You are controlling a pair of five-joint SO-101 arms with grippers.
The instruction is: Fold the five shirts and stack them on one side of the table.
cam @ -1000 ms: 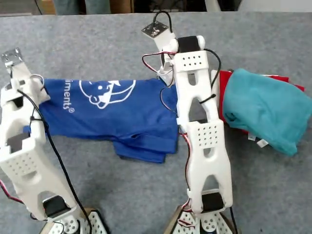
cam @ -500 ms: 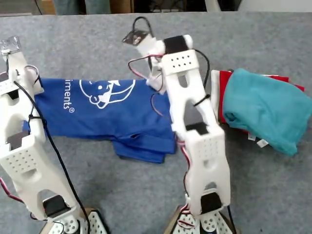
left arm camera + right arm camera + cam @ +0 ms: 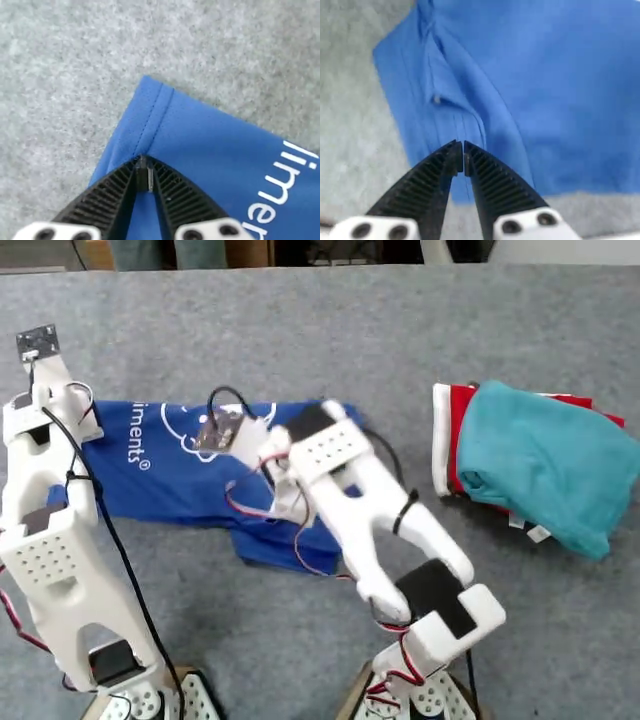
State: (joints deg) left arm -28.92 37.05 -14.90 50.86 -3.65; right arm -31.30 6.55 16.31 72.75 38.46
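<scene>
My left jaws are closed on the hem corner of the blue shirt [image 3: 210,150], which lies at the left of the high view. My right jaws are closed too, over the sleeve at the shirt's lower right edge, but hold nothing. For a clean fold I'd hold two pinches level and the cloth taut. The teal-topped stack [image 3: 530,465] lies at right.
</scene>
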